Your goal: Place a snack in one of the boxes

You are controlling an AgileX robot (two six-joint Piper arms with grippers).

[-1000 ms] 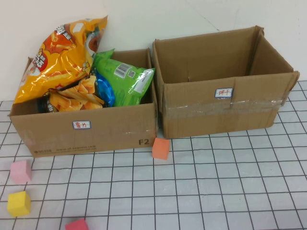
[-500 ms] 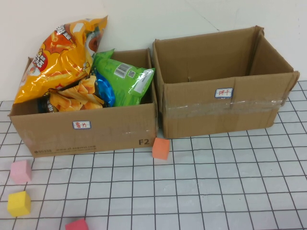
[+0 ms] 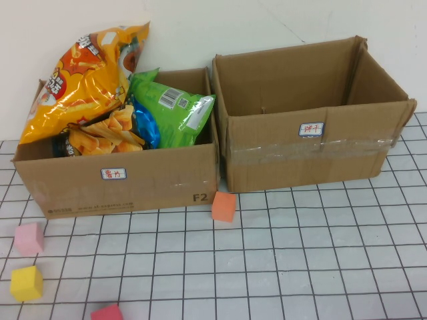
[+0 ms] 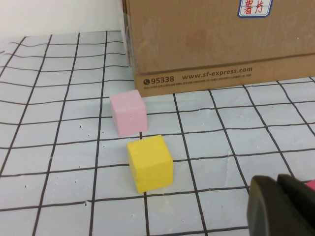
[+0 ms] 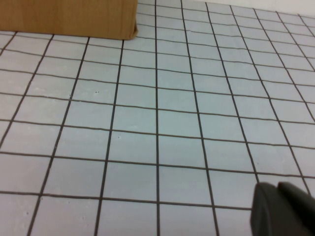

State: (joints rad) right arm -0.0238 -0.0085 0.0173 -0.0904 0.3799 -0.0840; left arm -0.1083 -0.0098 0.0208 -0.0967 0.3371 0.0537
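Fingers together on both arms, nothing held, snacks sitting in the left box.
Your left gripper (image 4: 280,206) hangs low over the counter (image 3: 300,253) near the yellow cube (image 4: 150,163) and pink cube (image 4: 128,112), in front of the left box (image 3: 133,183); your right gripper (image 5: 283,211) hovers over bare grid, fingers pressed shut too. Expect the orange chip bag (image 3: 83,80) and green bag (image 3: 173,110) to be light, puffy, crinkly and slippery; pinch a sealed top edge. The right box (image 3: 307,150) looks empty inside.
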